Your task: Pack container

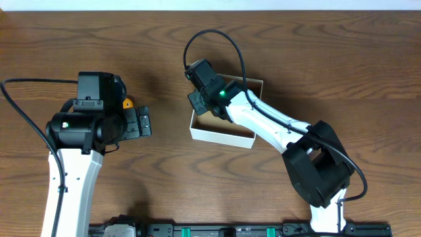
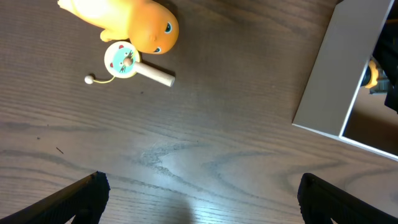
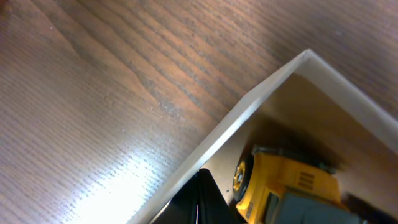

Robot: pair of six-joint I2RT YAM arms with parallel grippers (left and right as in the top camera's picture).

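Observation:
The container (image 1: 221, 135) is a shallow white box with a brown inside, at the table's middle. It also shows in the left wrist view (image 2: 329, 74) and the right wrist view (image 3: 249, 106). A yellow toy truck (image 3: 286, 186) lies inside it. My right gripper (image 3: 200, 186) is shut and empty, its tip low inside the box's left corner beside the truck; from overhead it (image 1: 200, 104) hangs over the box's left part. My left gripper (image 2: 202, 199) is open and empty over bare wood. An orange animal toy (image 2: 137, 25) and a small wooden rattle (image 2: 124, 60) lie ahead of it.
From overhead the orange toy (image 1: 127, 103) peeks out beside the left wrist, and the left gripper (image 1: 143, 122) sits left of the box. The right arm's black cable (image 1: 217, 39) loops above the box. The wooden table (image 1: 329, 52) stretches around.

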